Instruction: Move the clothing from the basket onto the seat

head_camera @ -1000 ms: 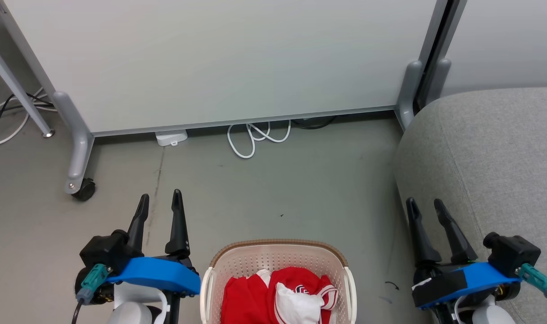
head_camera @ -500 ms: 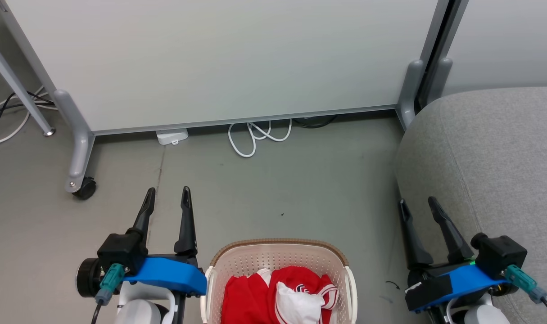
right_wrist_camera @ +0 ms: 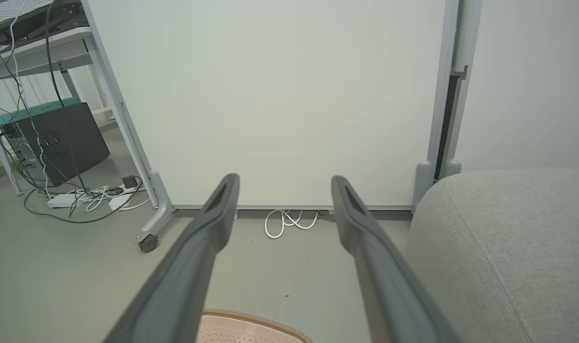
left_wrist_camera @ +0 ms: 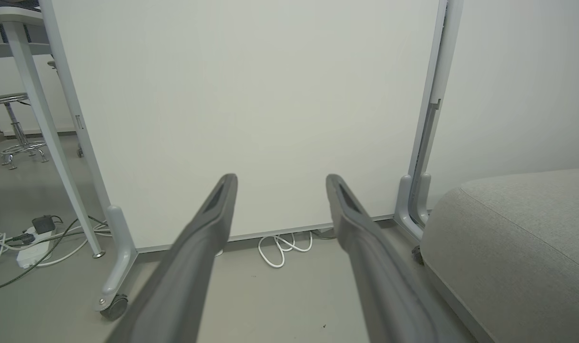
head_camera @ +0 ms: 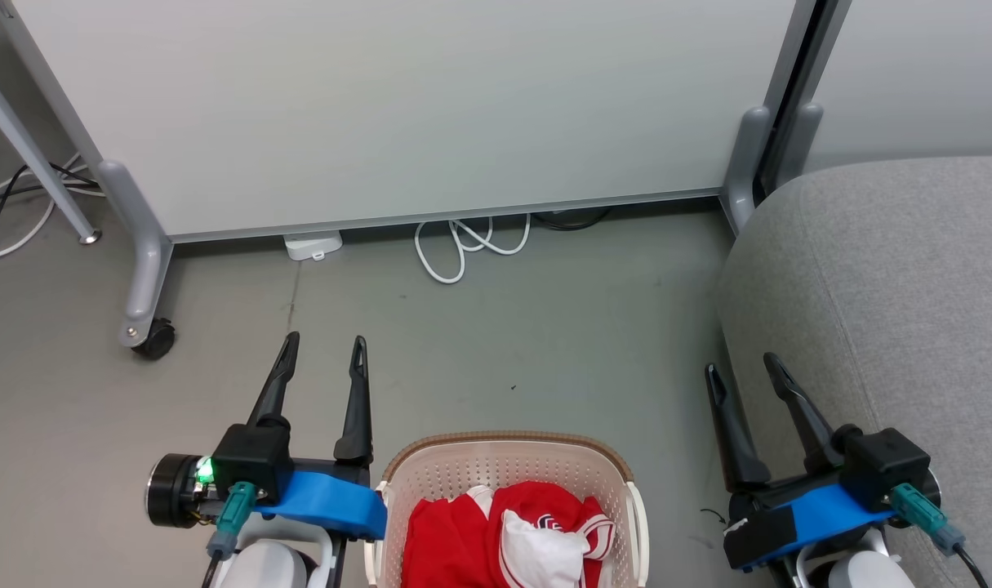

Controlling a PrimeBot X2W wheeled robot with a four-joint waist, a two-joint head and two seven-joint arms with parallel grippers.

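Observation:
The cream basket (head_camera: 504, 457) with its brown rim stands on the floor at the bottom centre of the head view; its rim (right_wrist_camera: 251, 320) also peeks into the right wrist view. Red and white clothing (head_camera: 504, 535) lies heaped inside it. The grey seat (head_camera: 887, 278) fills the right side and also appears as a seat (left_wrist_camera: 518, 233) and a seat (right_wrist_camera: 508, 238) in both wrist views. My left gripper (head_camera: 324, 345) hangs open just left of the basket, empty. My right gripper (head_camera: 740, 366) is open and empty between the basket and the seat's edge.
A white partition panel (head_camera: 398, 106) on grey castor legs (head_camera: 144, 310) stands across the back. A coiled white cable (head_camera: 463, 245) and an adapter (head_camera: 312, 245) lie at its foot. More cables and a power strip (right_wrist_camera: 79, 200) sit far left, by a table leg (head_camera: 30, 155).
Both grippers have drifted inward toward the basket, the left to the right and the right to the left. The jaws stay open. The clothing has not moved.

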